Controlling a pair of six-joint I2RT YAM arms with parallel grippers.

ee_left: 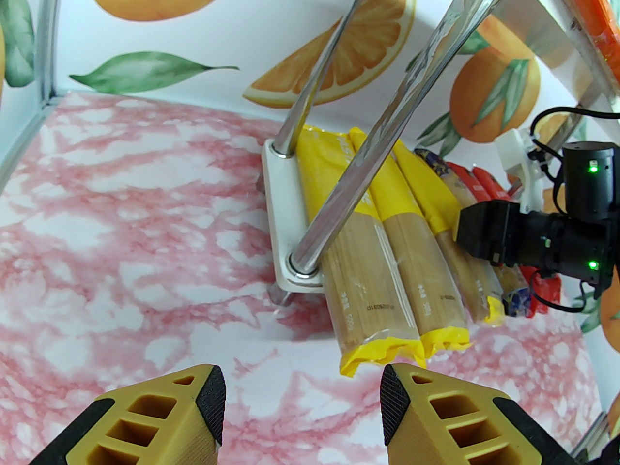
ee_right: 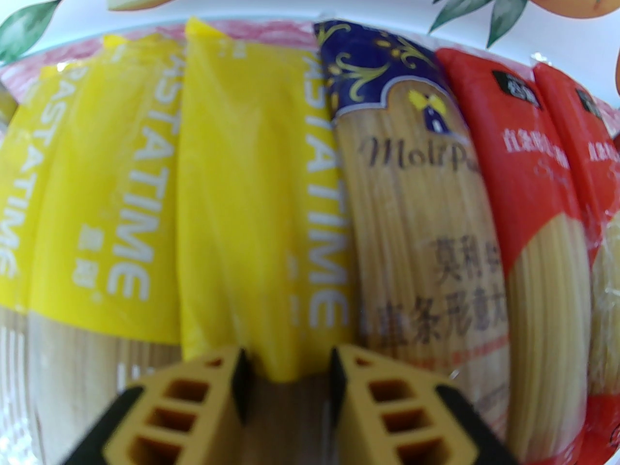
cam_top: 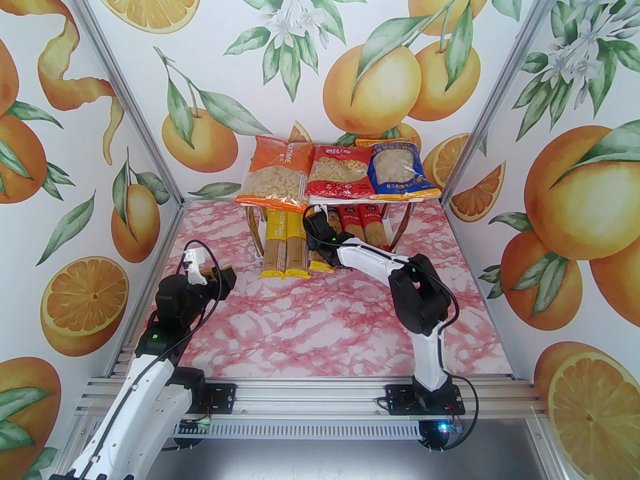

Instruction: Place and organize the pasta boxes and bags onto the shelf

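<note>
My right gripper (ee_right: 288, 356) is clamped across the third yellow pack (ee_right: 261, 187). This pack lies on the lower board (ee_left: 278, 201) of the shelf (cam_top: 350, 199), between two other yellow packs (ee_right: 97, 187) and the dark blue pack (ee_right: 402, 187). Two red packs (ee_right: 523, 187) lie beyond the blue one. Three bags (cam_top: 340, 170) rest side by side on the upper board. My left gripper (ee_left: 302, 405) hangs above the bench (cam_top: 310, 328) with its fingers apart, holding nothing, near the shelf's left front leg.
</note>
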